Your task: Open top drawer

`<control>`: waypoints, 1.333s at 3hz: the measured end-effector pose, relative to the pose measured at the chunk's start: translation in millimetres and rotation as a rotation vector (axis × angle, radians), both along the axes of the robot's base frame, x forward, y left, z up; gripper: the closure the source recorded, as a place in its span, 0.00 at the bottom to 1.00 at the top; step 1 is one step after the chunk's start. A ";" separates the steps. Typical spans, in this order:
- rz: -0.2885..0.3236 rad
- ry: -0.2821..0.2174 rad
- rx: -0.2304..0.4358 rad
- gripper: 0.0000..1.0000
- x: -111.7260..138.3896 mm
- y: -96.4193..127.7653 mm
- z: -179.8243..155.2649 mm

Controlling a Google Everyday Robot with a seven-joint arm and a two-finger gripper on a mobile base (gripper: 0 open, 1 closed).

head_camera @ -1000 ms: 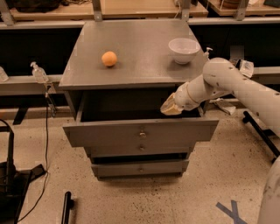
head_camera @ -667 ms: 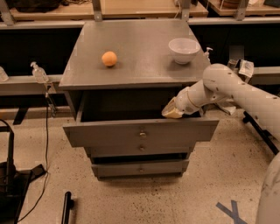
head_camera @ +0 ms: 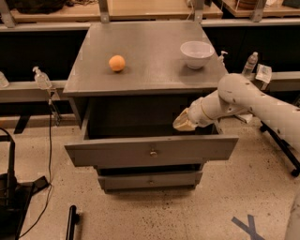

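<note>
Though drawn well out at mid-frame, the top drawer (head_camera: 117,152) lies with its long axis left to right. The gripper (head_camera: 184,123) sits inside its right end, just behind the front panel, fingers apparently closed on nothing. The knob (head_camera: 153,153) lies below-left of them.

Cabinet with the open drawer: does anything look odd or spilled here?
Nothing stands out. The top drawer is pulled out straight, the gripper reaches into its right side, and the orange and white bowl sit neatly on the cabinet top.

Speckled beige floor (head_camera: 225,206), blue tape cross (head_camera: 248,227), wooden benches (head_camera: 140,8) along the back.
</note>
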State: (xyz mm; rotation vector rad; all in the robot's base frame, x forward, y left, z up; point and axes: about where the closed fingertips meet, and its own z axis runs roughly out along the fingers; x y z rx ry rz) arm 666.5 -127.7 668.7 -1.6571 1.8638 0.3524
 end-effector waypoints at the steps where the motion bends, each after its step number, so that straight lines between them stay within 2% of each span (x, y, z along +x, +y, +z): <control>1: 0.038 -0.007 -0.005 1.00 -28.9 5.5 5.2; 2: 0.099 -0.027 -0.008 1.00 -59.9 17.1 8.5; 3: 0.099 -0.027 -0.008 1.00 -59.9 17.2 8.9; 4: 0.135 -0.048 0.011 1.00 -80.1 23.9 9.6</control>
